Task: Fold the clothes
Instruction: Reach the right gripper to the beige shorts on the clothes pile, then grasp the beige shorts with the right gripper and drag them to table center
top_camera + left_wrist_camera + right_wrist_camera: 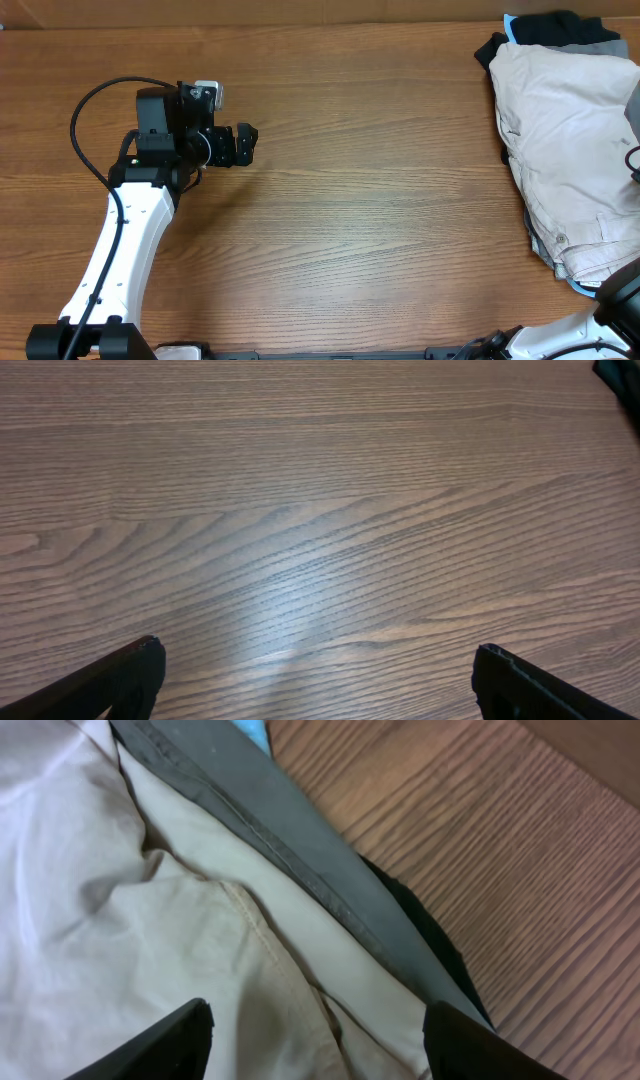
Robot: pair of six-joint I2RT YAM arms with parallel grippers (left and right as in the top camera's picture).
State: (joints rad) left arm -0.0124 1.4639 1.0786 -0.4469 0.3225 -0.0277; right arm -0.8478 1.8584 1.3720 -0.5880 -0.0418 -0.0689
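Observation:
The beige khaki shorts (565, 140) lie crumpled on top of a pile at the table's right edge. In the right wrist view the beige shorts (180, 930) fill the left and middle. My right gripper (315, 1040) is open, its fingers spread just above the shorts, holding nothing. Only a bit of the right arm shows at the overhead view's bottom right corner. My left gripper (243, 145) is open and empty over bare wood at the left, far from the shorts; in its wrist view the left gripper (320, 680) has only wood between the fingers.
A grey garment (290, 850) and a black garment (555, 25) with light-blue trim (255, 732) lie under the shorts in the pile. The wooden table (360, 200) spreads between the arms. The pile reaches the table's right edge.

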